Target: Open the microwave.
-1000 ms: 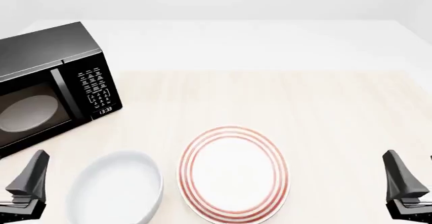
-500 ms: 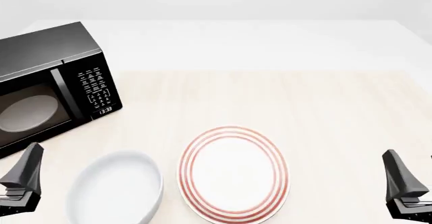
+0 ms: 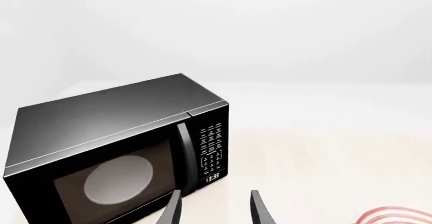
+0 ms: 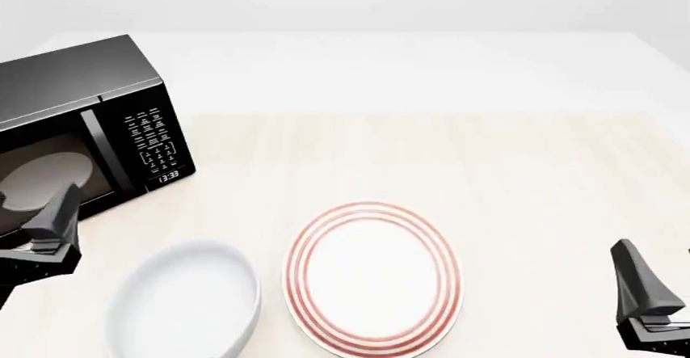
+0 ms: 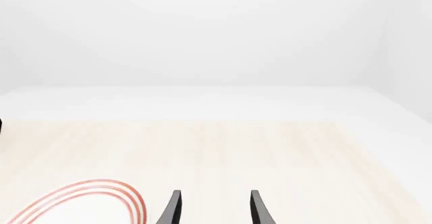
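Observation:
The microwave [image 4: 92, 120] is a glossy black box at the table's far left, its glass door shut, with a pale turntable plate [image 4: 44, 172] behind the glass. In the left wrist view the microwave [image 3: 115, 148] shows its vertical door handle [image 3: 183, 153], keypad [image 3: 211, 150] and clock [image 3: 212, 176]. My left gripper [image 4: 38, 208] is open and empty, just in front of the door's lower part, not touching it; its fingers [image 3: 174, 210] point at the handle side. My right gripper [image 4: 652, 265] is open and empty at the near right.
A white bowl [image 4: 189, 305] sits near the front left, beside my left gripper. A white plate with red rings [image 4: 372, 277] lies at the front centre; its rim also shows in the right wrist view [image 5: 88, 201]. Bare wooden tabletop [image 4: 485, 164] stretches right.
My left gripper has first drifted left, then risen and moved forward toward the microwave door. The right gripper has not moved. The door stays shut.

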